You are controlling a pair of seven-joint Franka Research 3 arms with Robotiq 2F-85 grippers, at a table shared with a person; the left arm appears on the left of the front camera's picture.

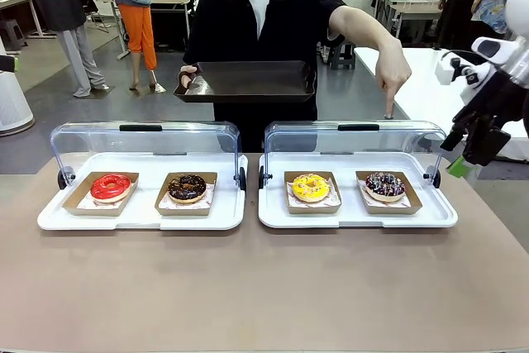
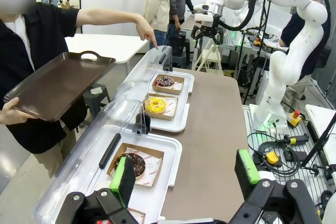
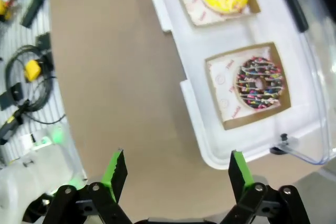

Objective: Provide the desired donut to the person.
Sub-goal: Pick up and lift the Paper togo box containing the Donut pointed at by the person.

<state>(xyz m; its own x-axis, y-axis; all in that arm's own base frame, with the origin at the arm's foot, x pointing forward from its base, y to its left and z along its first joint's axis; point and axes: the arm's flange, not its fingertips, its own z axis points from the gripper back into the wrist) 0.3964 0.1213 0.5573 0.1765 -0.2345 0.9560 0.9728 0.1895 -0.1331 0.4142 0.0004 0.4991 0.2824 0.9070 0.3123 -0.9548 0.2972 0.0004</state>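
We see person's hand (image 1: 395, 80) pointing down toward round sprinkled donut (image 1: 385, 185) in cardboard tray (image 1: 411, 202); our left claw (image 2: 185, 174), right claw (image 3: 176, 167) both wide.

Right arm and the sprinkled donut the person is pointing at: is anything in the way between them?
Nothing visible. The clear lid stands open behind the tray, leaving the sprinkled donut uncovered. The right hand hovers open beside the tray's right end, with no object between it and the donut.
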